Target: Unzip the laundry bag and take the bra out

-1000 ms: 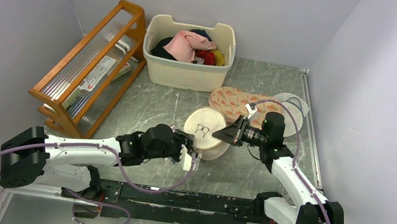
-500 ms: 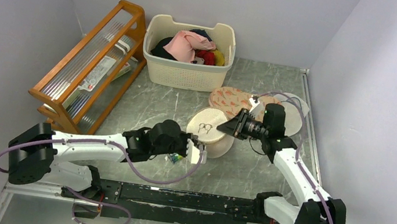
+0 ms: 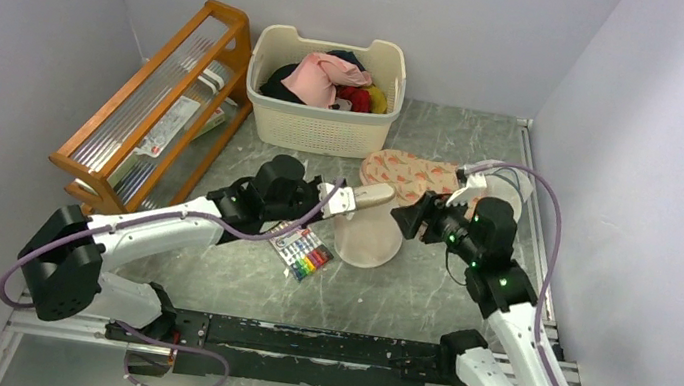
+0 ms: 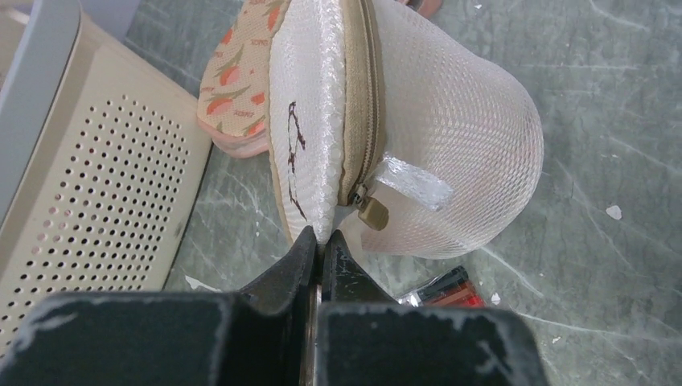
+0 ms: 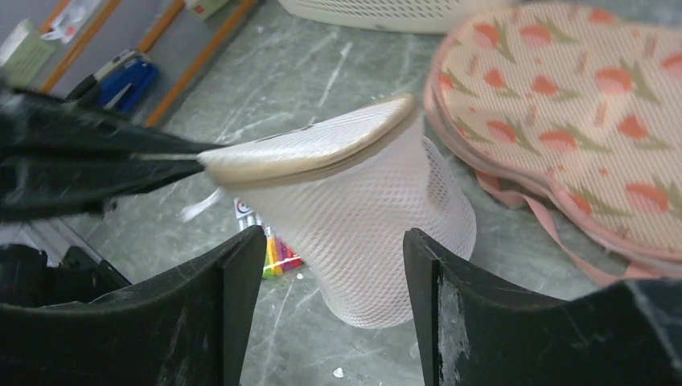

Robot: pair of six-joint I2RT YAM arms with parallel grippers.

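Only the left wrist view shows the brass zip pull (image 4: 372, 213) at the lid seam; the zip appears closed. The worktop (image 3: 424, 296) is grey marbled stone, the walls (image 3: 628, 142) pale. The left gripper (image 4: 320, 241) is clamped tight on the lid rim of the laundry bag (image 3: 367, 237), which stands mid-worktop. The right gripper (image 5: 331, 241) is part open just right of the bag.
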